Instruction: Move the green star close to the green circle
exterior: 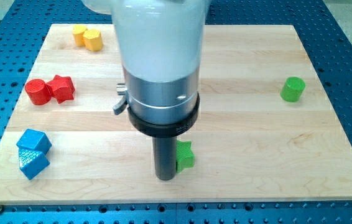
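Where the view's bottom edge begins, a blue metal bench [350,37] dotted with rows of small holes frames a pale wooden board [257,143] made of glued planks. No writing or brand mark can be read anywhere.

Nearest the bottom, just left of centre, the arm's dark rod comes down to the board; its tip [165,178] touches the wood immediately to the left of the green star [185,155], which appears to rest against the rod's side. The arm has no gripper, so nothing is held. At the view's lower left lie two blue blocks [33,152], touching, one nearer than the other.

Higher up, at the left, two red blocks [50,90] sit side by side, a round one and a star-like one. Far to the right, at about the same height, stands the single green circle [293,89], well apart from the star.

Farthest away, at the top left, two yellow blocks [88,37] touch. The arm's white and silver housing [158,56] fills the top centre.
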Controlling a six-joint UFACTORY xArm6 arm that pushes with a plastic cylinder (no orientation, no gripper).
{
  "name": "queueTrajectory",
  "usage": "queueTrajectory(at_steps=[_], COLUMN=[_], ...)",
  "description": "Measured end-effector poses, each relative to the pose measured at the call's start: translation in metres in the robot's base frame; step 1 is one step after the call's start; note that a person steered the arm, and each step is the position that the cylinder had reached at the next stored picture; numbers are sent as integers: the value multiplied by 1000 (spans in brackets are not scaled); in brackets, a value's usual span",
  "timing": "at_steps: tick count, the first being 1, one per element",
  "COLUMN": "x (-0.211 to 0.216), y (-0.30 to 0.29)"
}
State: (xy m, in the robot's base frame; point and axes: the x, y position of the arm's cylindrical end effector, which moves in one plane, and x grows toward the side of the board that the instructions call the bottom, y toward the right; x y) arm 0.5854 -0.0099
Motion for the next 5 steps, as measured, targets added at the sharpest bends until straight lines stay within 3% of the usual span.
queueTrajectory(at_steps=[3,4,5], x=[-46,-18,-46], y=[30,-25,-8])
